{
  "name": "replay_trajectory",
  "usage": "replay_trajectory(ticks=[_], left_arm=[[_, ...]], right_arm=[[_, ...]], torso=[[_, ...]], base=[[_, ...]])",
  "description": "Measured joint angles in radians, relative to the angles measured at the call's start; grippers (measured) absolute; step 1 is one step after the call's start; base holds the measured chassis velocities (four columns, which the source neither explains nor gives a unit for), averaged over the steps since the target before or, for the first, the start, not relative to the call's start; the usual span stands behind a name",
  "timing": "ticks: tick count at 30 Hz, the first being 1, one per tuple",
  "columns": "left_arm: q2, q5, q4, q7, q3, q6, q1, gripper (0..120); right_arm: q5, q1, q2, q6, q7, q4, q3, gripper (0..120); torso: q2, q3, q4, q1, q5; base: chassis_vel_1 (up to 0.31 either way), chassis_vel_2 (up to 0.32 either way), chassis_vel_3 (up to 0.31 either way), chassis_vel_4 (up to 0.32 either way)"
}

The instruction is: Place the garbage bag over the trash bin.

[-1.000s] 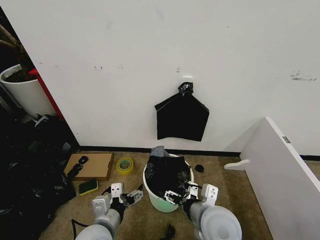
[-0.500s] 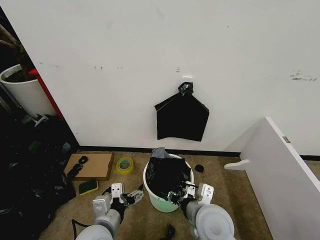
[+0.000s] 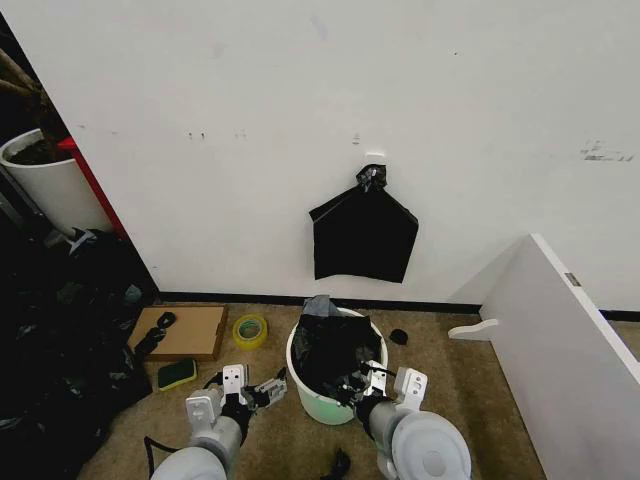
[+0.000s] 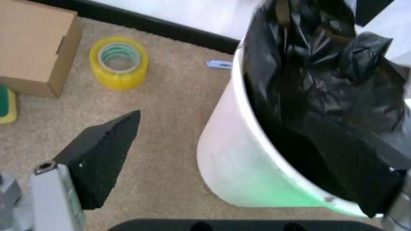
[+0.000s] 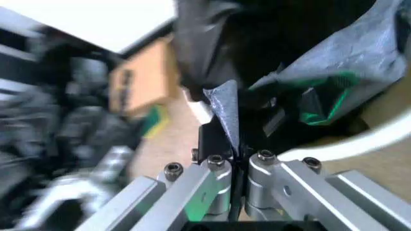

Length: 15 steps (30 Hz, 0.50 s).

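Lining step: bag (image 3: 333, 350) bunched inside bin (image 3: 305, 385), right end effector (image 3: 362, 385) pinching its edge, left end effector (image 3: 262, 392) spread beside; next, stretching over rim.

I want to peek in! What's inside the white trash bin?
The crinkled black garbage bag is stuffed inside the trash bin, filling it and poking above the rim. The right gripper pinches its edge at the near rim. Anything beneath the bag is hidden.
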Motion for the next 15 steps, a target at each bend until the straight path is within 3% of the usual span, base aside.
replay_trajectory(ticks=[5,15], left_arm=[[0.009,-0.001,-0.066,-0.002,-0.01,0.004,-0.007,100],[0.026,-0.045,-0.149,-0.006,-0.037,0.009,-0.056,100]], right_arm=[[-0.042,-0.034,0.008,0.036,-0.115,0.035,-0.005,0],[-0.21,-0.056,-0.015,0.026,-0.213,-0.015,-0.079,0]], torso=[[0.0,0.0,-0.0002,0.0,0.0001],[0.0,0.0,0.0001,0.0,0.0001]], base=[[0.0,0.0,0.0,0.0],[0.0,0.0,0.0,0.0]])
